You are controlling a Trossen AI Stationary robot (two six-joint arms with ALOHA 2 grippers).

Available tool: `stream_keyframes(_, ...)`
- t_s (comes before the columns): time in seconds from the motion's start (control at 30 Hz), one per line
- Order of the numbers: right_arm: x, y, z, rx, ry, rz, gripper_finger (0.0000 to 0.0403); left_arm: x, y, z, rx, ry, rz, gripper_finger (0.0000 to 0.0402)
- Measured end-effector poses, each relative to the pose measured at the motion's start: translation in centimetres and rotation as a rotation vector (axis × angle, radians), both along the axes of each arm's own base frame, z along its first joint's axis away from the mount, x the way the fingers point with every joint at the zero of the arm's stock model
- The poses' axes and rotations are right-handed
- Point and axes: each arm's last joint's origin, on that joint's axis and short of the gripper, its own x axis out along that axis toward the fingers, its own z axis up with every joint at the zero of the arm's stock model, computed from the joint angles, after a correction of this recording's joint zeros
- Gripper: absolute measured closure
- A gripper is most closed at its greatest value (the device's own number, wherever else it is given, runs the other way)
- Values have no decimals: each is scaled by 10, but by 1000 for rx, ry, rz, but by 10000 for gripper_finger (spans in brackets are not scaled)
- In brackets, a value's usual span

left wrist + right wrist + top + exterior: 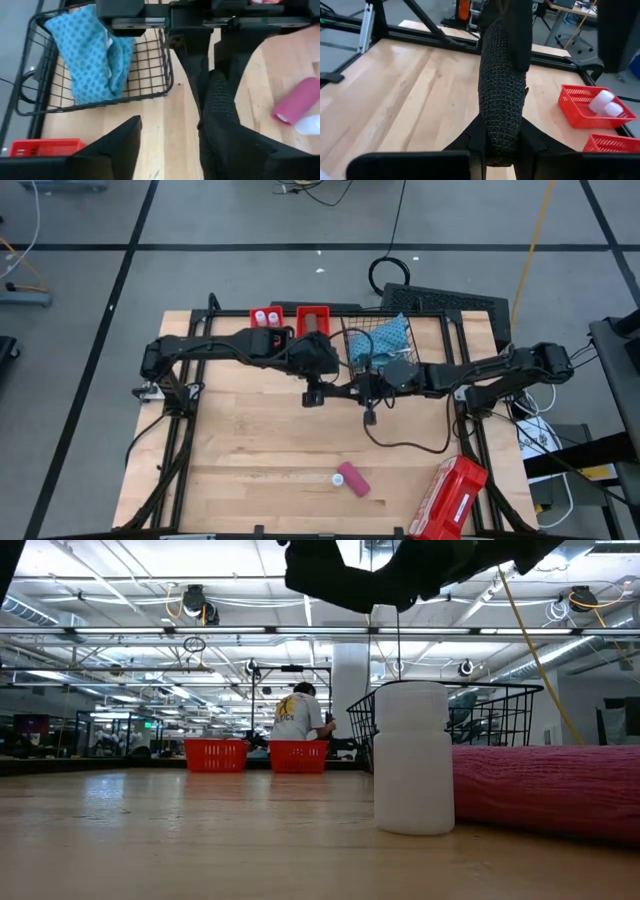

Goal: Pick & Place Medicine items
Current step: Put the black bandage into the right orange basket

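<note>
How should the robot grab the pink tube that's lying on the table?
The pink tube lies flat on the wooden table, a white bottle standing at its left end. Best to come straight down from above and pinch the pink middle across its narrow width, not the bottle. The sides are round, so a centred grip should keep it from rolling or tipping.

High view: straight down on the whole bench [250,450], both arms seen. Low view: level with the bench top, facing the room; the pink tube [545,790] lies very close, also seen from above [352,479]. Left wrist view: looks past its pincer [170,145] at the wire basket [150,85]. Right wrist view: faces the red trays [582,107], shared with the high view.
</note>
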Motion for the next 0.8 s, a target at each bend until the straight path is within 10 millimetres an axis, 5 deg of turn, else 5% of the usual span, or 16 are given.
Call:
stream_keyframes(0.27,0,2,-4,-10,26,7,363,2,-2,-9,-36,58,-71,105)
stream_keyframes(0.47,0,2,0,-17,4,-5,363,-5,-4,7,-129,28,-101,111)
stream_keyframes(0.8,0,2,0,-24,0,-3,363,-3,-6,5,-221,31,-113,130)
